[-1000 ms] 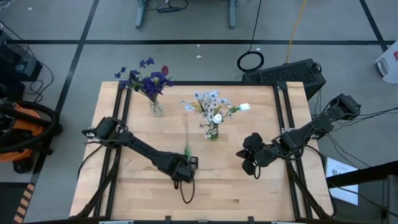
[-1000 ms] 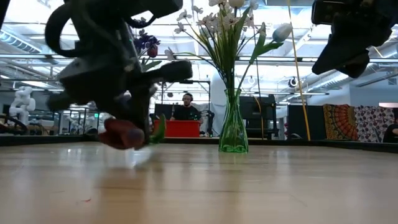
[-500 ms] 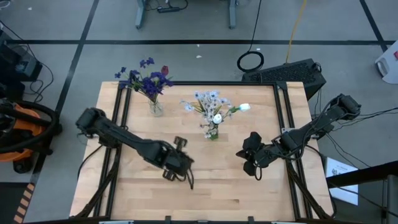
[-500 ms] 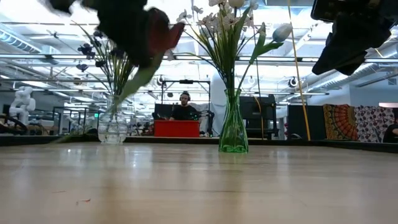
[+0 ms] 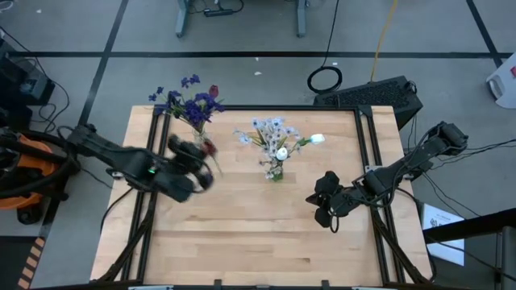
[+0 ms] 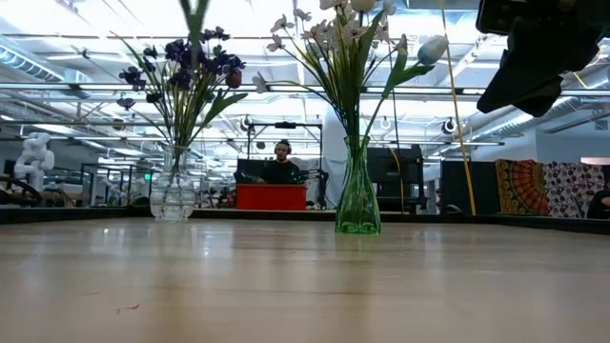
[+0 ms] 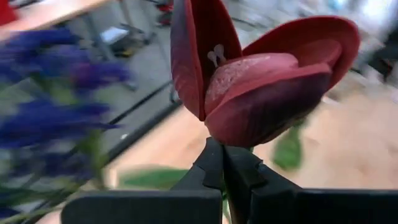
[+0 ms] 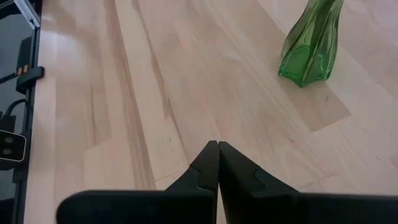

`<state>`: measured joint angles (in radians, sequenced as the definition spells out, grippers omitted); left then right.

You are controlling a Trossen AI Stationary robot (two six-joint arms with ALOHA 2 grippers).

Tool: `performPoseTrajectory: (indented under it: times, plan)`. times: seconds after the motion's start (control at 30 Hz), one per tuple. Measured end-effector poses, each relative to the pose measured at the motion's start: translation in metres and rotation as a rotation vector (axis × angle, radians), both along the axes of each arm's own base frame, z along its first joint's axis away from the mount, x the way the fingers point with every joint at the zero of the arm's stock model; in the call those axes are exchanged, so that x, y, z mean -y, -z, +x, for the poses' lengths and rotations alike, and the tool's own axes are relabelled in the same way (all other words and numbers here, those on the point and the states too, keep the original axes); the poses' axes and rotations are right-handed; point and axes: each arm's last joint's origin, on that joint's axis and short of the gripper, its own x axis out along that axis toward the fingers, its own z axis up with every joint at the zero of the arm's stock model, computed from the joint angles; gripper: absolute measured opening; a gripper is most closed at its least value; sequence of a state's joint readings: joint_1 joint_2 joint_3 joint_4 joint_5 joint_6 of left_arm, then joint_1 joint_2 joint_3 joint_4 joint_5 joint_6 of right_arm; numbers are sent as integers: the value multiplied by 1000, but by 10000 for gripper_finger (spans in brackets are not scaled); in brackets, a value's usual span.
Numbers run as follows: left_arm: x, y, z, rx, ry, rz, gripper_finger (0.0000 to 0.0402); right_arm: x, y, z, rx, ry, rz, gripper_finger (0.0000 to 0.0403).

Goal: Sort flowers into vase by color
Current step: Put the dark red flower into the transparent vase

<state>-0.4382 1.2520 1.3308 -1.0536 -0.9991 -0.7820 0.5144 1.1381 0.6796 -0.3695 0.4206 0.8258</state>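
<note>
My left gripper [image 5: 201, 155] is shut on a dark red tulip [image 7: 249, 81], above the table and just near of the clear vase [image 5: 201, 139]. That vase holds purple-blue flowers [image 5: 193, 103] and another red tulip [image 5: 214, 90]. The blue flowers also show beside the held tulip in the left wrist view [image 7: 50, 106]. A green vase [image 5: 274, 171] holds the pale white flowers and a white tulip [image 5: 317, 138]. My right gripper [image 5: 326, 211] is shut and empty above the right half of the table. My left gripper pinches the tulip's green stem [image 7: 225, 149] between its two fingers, right under the red bloom. The bloom [image 5: 209, 148] stands just past the fingertips. The flower is lifted clear of the table; a piece of green stem [image 6: 195, 14] shows at the top of the low view.
The two vases stand on the far half of the table, the clear one [image 6: 173, 195] left of the green one [image 6: 358, 191]. The near half of the wooden table [image 5: 266, 242] is bare. Black rails [image 5: 153, 121] run along the table's sides. A person sits far behind the table [image 6: 283, 167].
My left gripper, shut on the red tulip, has risen from the near middle of the table and swung toward the far left, up to the clear vase, turning as it went. The tulip has been lifted clear of the table. My right arm has kept still.
</note>
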Motion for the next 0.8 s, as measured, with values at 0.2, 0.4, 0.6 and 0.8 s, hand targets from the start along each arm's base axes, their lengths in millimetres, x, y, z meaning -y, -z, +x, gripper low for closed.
performPoseTrajectory:
  times: [0.2, 0.4, 0.6, 0.8]
  plan:
    - [-28, -20, -53, 127, -181, 68, 1, 0, 0, 0, -1, 2, 3, 0]
    - [-49, -33, -88, 171, -241, 149, 1, 0, 0, 0, 1, 19, 22, 0]
    - [-64, -39, -105, 113, -273, 208, 1, 2, -1, 0, 24, 69, -5, 0]
    - [-74, -40, -110, 102, -352, 236, 1, 5, -2, 1, 67, 151, -70, 0]
